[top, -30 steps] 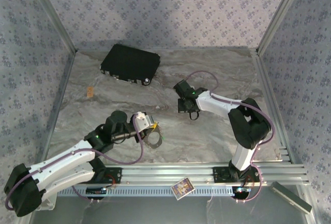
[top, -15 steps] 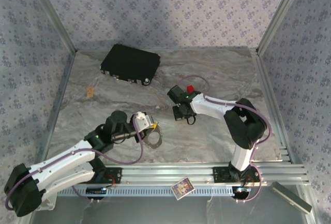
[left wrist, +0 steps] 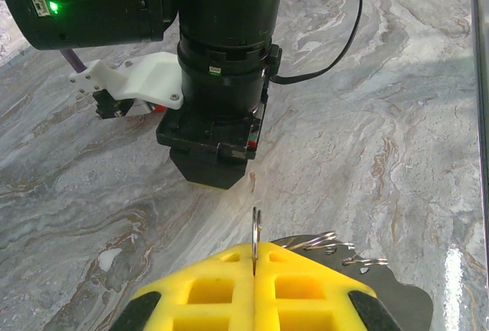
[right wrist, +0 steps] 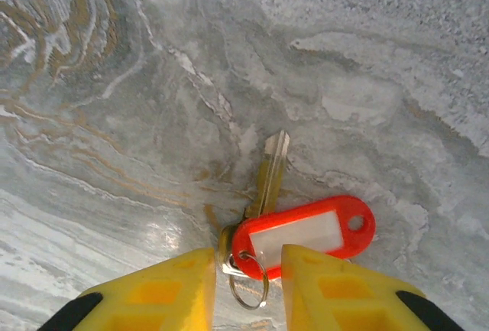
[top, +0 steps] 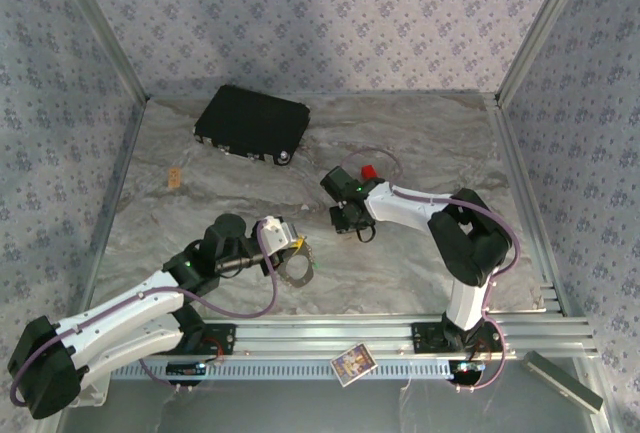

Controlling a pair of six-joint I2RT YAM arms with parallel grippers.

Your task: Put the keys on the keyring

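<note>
A brass key with a red tag [right wrist: 306, 233] lies flat on the marbled table, its blade [right wrist: 273, 164] pointing away from me. Its head and small split ring [right wrist: 248, 285] sit between the yellow fingers of my right gripper [right wrist: 246, 262], which stands open just over it without pinching it. In the top view the right gripper [top: 345, 221] points down at mid-table. My left gripper [left wrist: 254, 254] is shut on the keyring [left wrist: 255, 228], a thin silvery ring held edge-on, with a grey tab and smaller rings [left wrist: 344, 245] hanging to its right. From above, the keyring [top: 298, 271] hangs in front of the left gripper [top: 288, 251].
A black case [top: 250, 123] lies at the back left. A small red object [top: 368, 171] sits on the table just behind the right wrist. The right arm's black wrist [left wrist: 221, 56] looms close in front of the left gripper. Metal frame rails edge the table.
The right arm swung left, uncovering the red object behind it, and its jaws opened over the red-tagged key. The left arm and keyring stayed put.
</note>
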